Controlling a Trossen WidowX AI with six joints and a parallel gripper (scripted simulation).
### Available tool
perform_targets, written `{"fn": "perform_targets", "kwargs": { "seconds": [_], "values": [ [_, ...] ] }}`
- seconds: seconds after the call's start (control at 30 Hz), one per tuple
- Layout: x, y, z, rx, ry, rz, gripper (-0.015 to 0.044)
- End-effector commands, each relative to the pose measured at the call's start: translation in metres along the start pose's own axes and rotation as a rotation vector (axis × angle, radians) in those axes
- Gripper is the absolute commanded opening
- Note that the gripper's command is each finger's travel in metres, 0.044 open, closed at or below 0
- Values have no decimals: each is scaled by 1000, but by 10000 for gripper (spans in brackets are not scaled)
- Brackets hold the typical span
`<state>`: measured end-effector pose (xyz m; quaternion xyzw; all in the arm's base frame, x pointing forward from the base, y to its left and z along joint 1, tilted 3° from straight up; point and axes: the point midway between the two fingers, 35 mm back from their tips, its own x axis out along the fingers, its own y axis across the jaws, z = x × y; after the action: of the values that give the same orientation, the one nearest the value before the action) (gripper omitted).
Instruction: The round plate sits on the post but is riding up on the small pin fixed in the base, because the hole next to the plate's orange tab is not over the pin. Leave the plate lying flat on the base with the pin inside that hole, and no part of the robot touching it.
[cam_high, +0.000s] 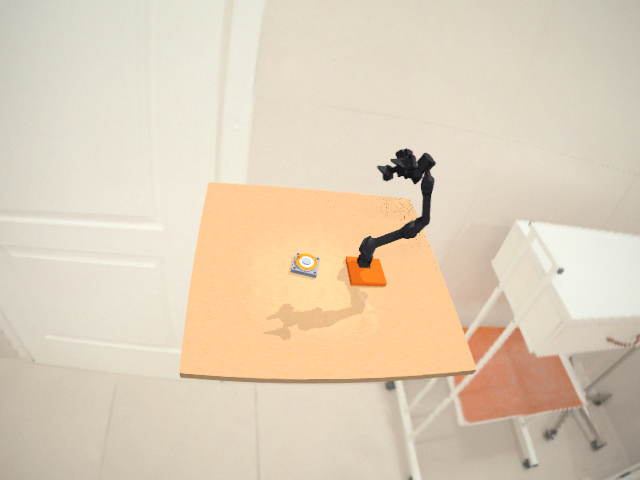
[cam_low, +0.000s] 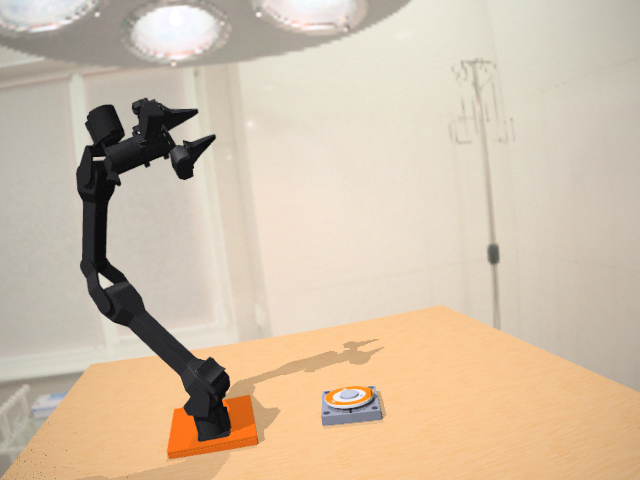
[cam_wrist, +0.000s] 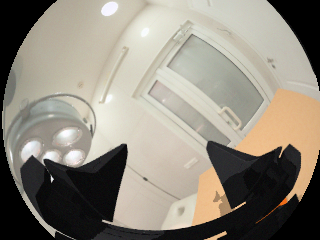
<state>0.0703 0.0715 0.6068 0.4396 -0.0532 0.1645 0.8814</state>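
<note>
The round plate (cam_high: 298, 262) (cam_low: 331, 399) is white with an orange ring and surrounds the grey post (cam_high: 306, 261) (cam_low: 349, 394) on the square grey base (cam_high: 303, 273) (cam_low: 336, 419). In the exterior view the plate's rim stands a little above the base top and looks slightly tilted. An orange patch at its right edge may be the tab; the hole and pin cannot be made out. My gripper (cam_high: 385, 164) (cam_low: 206, 123) (cam_wrist: 168, 147) is open and empty, high above the table and well away from the plate. The wrist view does not show the plate.
The wooden table (cam_high: 248, 227) (cam_low: 491, 392) carries the base and my arm's orange mounting block (cam_high: 368, 279) (cam_low: 180, 431), which stand apart. The arm's shadow falls across the table. A large lamp (cam_low: 237, 46) (cam_wrist: 50, 130) shows in the background.
</note>
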Motion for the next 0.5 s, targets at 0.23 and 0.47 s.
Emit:
{"fn": "perform_targets", "kwargs": {
  "seconds": [0.23,0.47],
  "values": [
    [71,-96,23,-16,85,-230,190],
    [132,-188,16,-36,214,-428,6]
  ]
}}
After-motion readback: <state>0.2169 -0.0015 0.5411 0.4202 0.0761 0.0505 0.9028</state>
